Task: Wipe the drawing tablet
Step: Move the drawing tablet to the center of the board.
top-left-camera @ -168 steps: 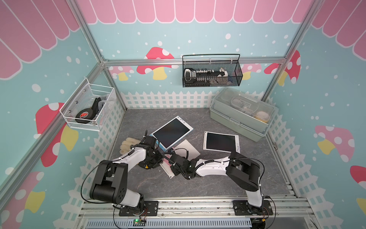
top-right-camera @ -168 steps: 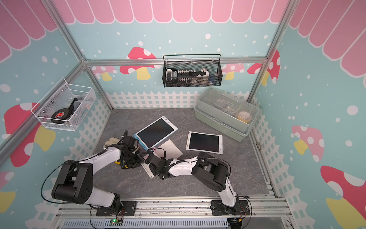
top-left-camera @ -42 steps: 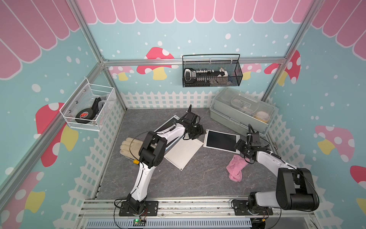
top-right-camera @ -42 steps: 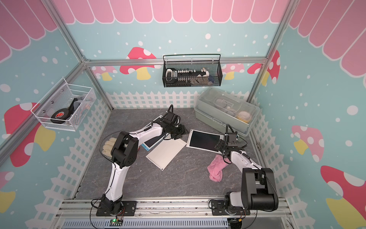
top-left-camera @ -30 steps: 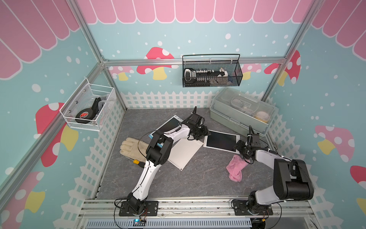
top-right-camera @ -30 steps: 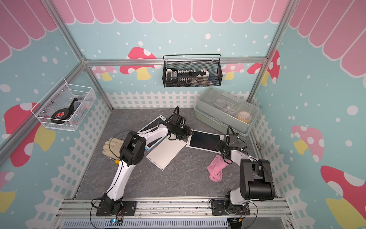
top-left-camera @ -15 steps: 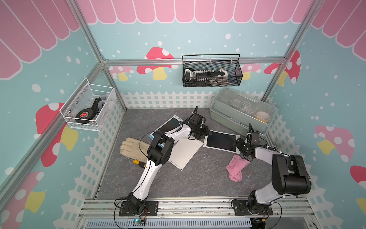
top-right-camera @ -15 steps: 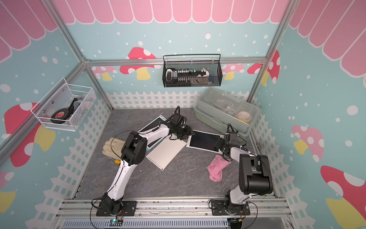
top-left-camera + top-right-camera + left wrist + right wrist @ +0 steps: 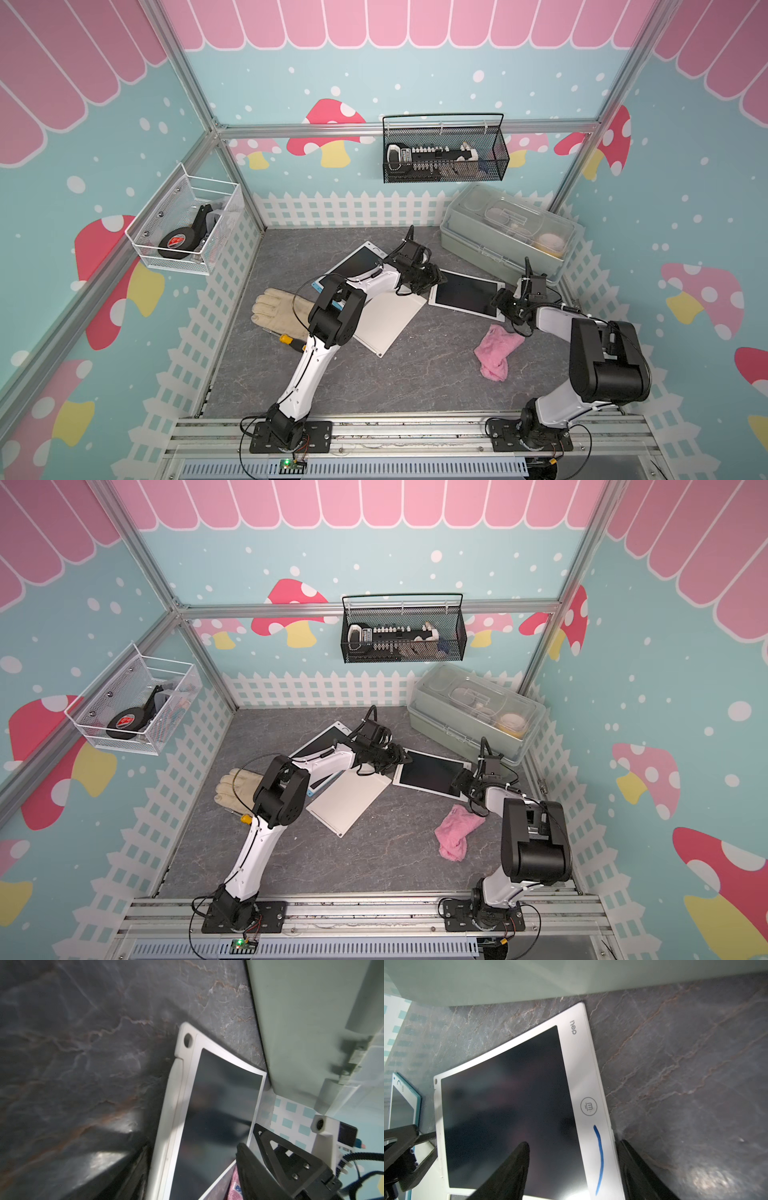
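Straddling opposite ends of tablet (image 9: 463,293): L gripper (image 9: 430,279) & R gripper (image 9: 500,301), both w/ jaws wide apart. Pink cloth (image 9: 496,351) lies on table (image 9: 415,374) near R gripper.

— Where does the drawing tablet (image 9: 463,293) (image 9: 430,775) (image 9: 508,1095) lie?
— Screen up on the bench (image 9: 415,382), in its right half toward the far edge, skewed to that edge. It has a white frame, a dark blank screen and a blue stroke (image 9: 599,1157) on its wide bezel.
— And the pink cloth (image 9: 496,351) (image 9: 457,829)?
— Crumpled in a heap near the right edge, just in front of the tablet's near right corner.
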